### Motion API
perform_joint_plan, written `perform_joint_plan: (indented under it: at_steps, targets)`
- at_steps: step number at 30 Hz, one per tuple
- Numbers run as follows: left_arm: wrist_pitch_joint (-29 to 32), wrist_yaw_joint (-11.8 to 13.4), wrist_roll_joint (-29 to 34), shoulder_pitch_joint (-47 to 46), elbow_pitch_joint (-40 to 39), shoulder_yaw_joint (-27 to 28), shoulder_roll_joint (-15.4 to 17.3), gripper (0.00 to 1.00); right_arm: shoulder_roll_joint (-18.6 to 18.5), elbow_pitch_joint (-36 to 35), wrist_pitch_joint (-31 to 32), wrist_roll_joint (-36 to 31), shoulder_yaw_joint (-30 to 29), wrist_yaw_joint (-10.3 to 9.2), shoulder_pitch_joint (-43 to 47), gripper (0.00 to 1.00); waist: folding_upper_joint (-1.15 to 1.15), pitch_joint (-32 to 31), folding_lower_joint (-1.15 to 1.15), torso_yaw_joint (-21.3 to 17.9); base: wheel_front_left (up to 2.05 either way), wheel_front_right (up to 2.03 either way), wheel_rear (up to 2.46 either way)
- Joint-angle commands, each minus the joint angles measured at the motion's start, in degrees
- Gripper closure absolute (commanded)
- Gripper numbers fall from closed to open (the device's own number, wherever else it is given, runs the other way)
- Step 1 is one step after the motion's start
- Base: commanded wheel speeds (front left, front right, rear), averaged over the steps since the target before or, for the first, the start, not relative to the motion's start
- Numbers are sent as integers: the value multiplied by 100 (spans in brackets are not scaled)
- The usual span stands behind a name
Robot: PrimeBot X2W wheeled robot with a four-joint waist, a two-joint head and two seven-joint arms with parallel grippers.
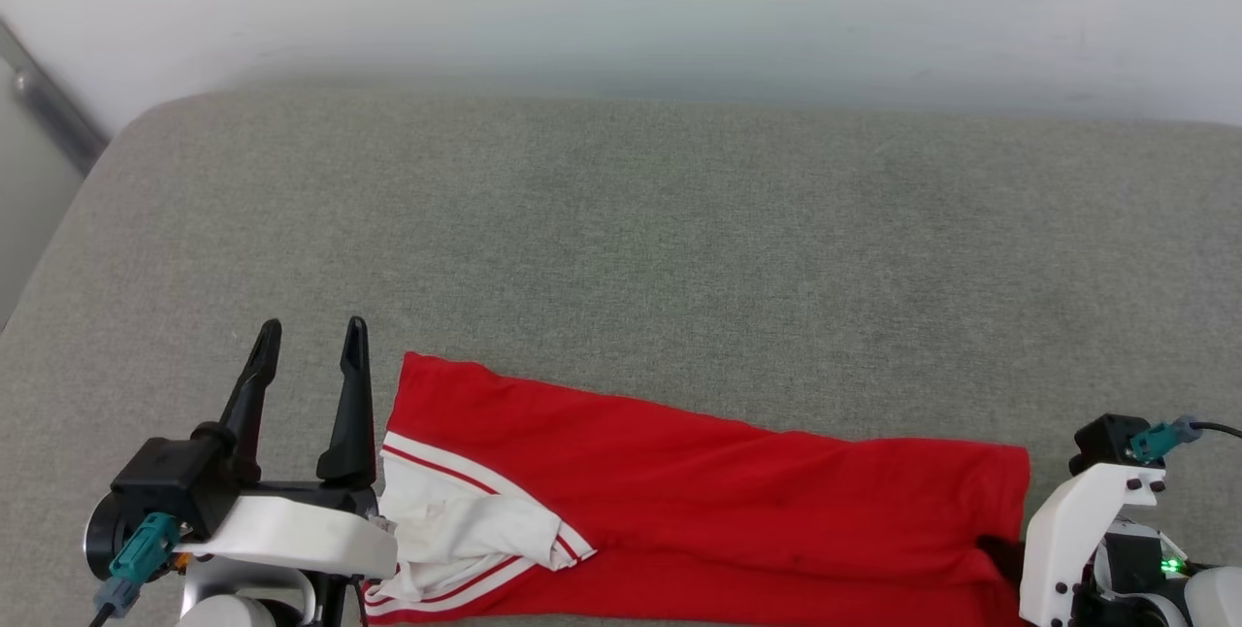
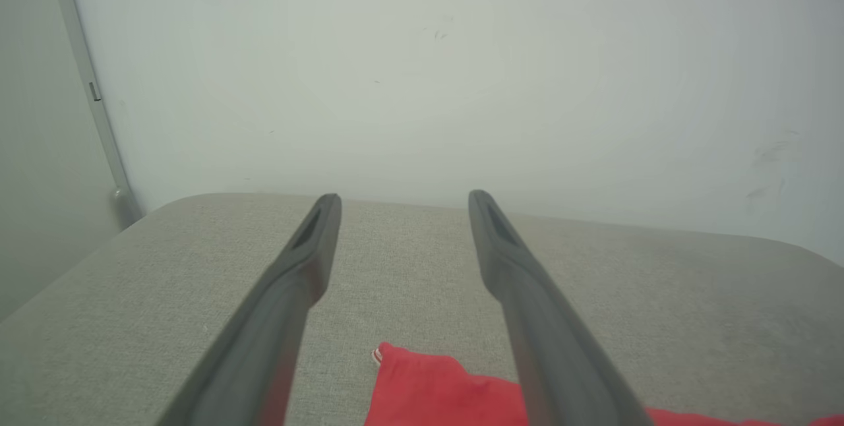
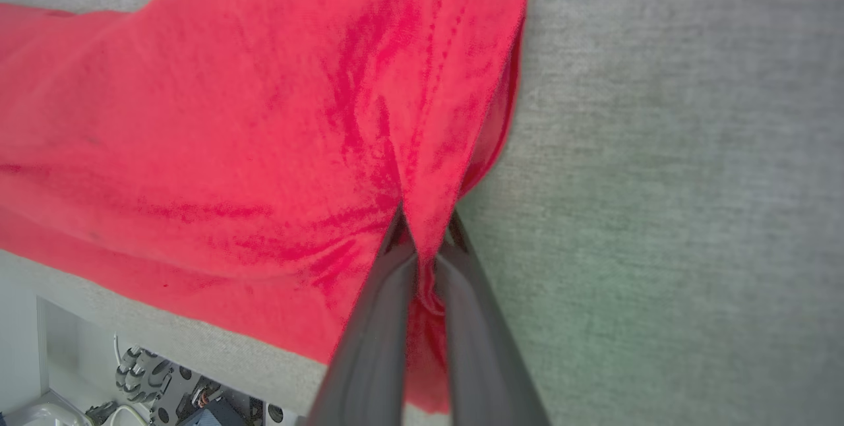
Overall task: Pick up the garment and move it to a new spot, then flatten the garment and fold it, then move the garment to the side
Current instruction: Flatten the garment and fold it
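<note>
Step in hand, as judged: late in the folding, with the red jersey [image 1: 699, 481] already laid as a long narrow band.

Position of the jersey: along the near edge of the grey padded surface [image 1: 621, 219], running left to right in the head view. At the left end, a white sleeve [image 1: 456, 520] with red-and-white striped trim [image 1: 432, 460] turned uppermost. At the right end, plain red cloth. No lettering visible.

State of the right gripper [image 3: 425, 231]: clamped narrow on a pinch of red cloth at the jersey's right-end edge, near its middle. Creases fanning out from the pinch in the right wrist view.

State of the left gripper [image 1: 312, 326]: spread wide, holding nothing. Standing just beside the left end of the jersey, pointing away over bare padding.

Next move, as a judgement only: either carry the right end across to the left end to halve the band, or draw the whole band aside.

- Lift just clear of the padding.
- Travel slowly and level.
- Keep the pinch tight throughout.
- Before a fold, bring the left gripper onto the left-end edge and close it there, to prevent dragging.
- Watch the loose sleeve: likely to slide out and spoil the fold.
- Mind the near edge of the padding, right at the jersey's lower side.
</note>
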Motion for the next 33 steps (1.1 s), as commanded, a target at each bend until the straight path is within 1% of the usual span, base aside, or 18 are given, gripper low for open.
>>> perform_joint_plan:
  at_steps: [1,6,10,12,15,18,22,25,27,29,33]
  targets:
    - [-24,2,19,107,33,6,-11,0,-57,-22,-64,37,94,-2,-32,100,0,-116,-1,-91,0,0,0]
    - [4,85,7,246,109,2,-1,0,-251,-203,-127,51,122,-2,-123,100,0,-294,-1,-234,0,0,0]
    - [6,131,14,339,116,2,-2,0,-400,-289,-19,-5,-111,-3,-112,100,0,-418,-1,-405,0,0,0]
    - [3,144,7,386,124,-2,-27,0,-445,-317,37,-65,-340,-3,-62,100,0,-464,-1,-490,0,0,0]
    - [-1,134,-3,417,131,-22,-64,0,-488,-361,171,-196,-859,-3,82,100,0,-519,-1,-608,0,0,0]
    - [-5,126,1,457,161,-54,-96,0,-455,-529,362,-348,-1416,-3,178,100,0,-563,-1,-707,0,0,0]
    - [-10,133,12,459,182,-50,-130,0,-234,-807,637,-348,-1990,-2,261,100,0,-563,-1,-803,0,0,0]
    - [-14,118,21,458,194,-39,-147,0,158,-923,970,3,-2309,-2,137,100,0,-559,-1,-836,0,0,0]
    - [-12,114,23,450,203,-39,-154,0,532,-961,1315,398,-2460,-2,32,100,0,-560,-1,-838,0,0,0]
    - [-14,100,28,424,217,-45,-162,0,774,-1010,1670,869,-2574,-2,-75,100,0,-561,-1,-817,0,0,0]
    - [-11,70,38,352,231,-79,-171,0,971,-932,2156,1829,-2606,-2,-225,100,0,-548,-1,-726,0,0,0]
